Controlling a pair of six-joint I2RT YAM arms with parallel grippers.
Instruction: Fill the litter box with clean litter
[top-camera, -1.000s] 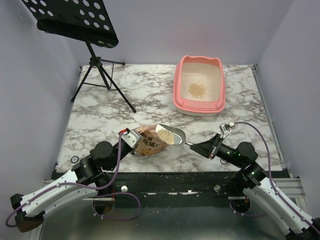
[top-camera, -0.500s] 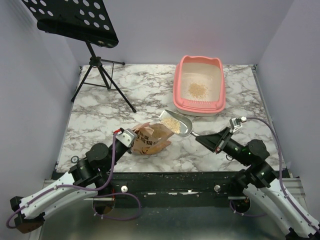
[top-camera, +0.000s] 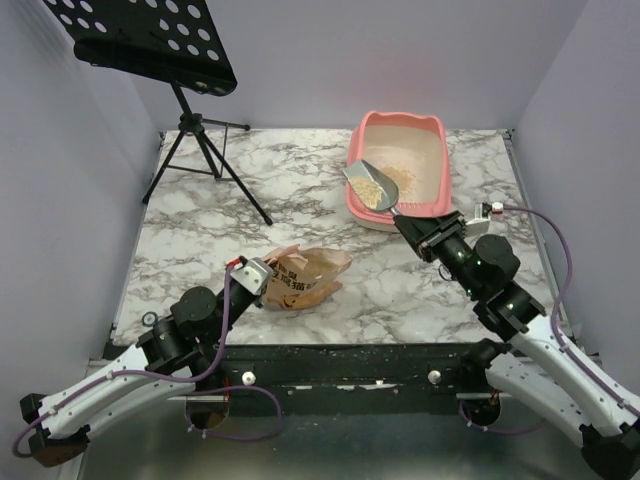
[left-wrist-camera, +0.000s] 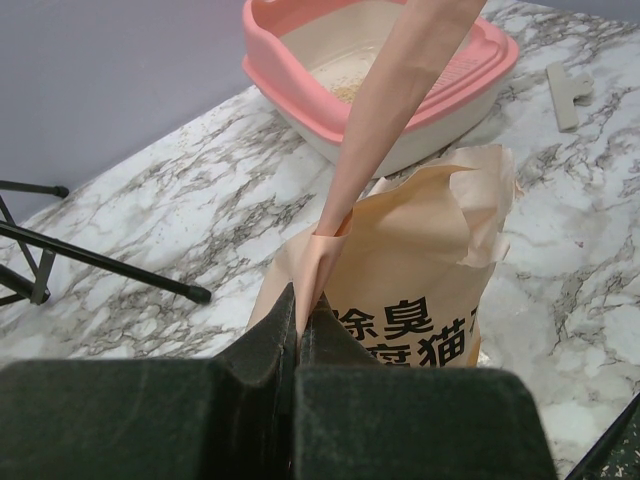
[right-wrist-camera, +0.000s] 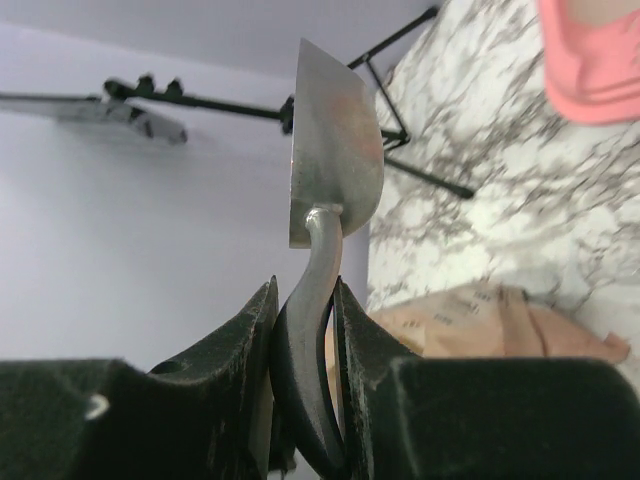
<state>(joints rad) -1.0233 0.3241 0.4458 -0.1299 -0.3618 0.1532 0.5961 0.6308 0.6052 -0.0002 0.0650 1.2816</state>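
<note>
We see the right fingers (right-wrist-camera: 352, 345) partly closed around the silver-grey handle of a metal scoop (top-camera: 370, 185), one finger pressing on each side of it. The scoop sticks out ahead of the arm, and its bowl hangs over the near left corner of the litter box (top-camera: 404, 117), above the rim. A small heap of clean litter (top-camera: 373, 189) sits in the bowl. In the right wrist view we only see the back of the bowl, so the load shows from above alone.

The litter box sits at the far right of the marble surface (top-camera: 300, 190), well away from both arm bases. Its pale floor carries a thin tan patch of granules just beyond the scoop, and the rest of the floor shows bare.

The left fingers (left-wrist-camera: 262, 352) are squeezed fully together on a fold of paper at the edge of the printed bag (top-camera: 305, 275), and the left wrist view shows the paper pinched tight between them. The bag lies slumped on the surface near the middle front, just beside the left arm's wrist, with its open end toward the right. It is well apart from the litter box.

A black music stand (top-camera: 150, 40) on a tripod stands at the far left corner.
</note>
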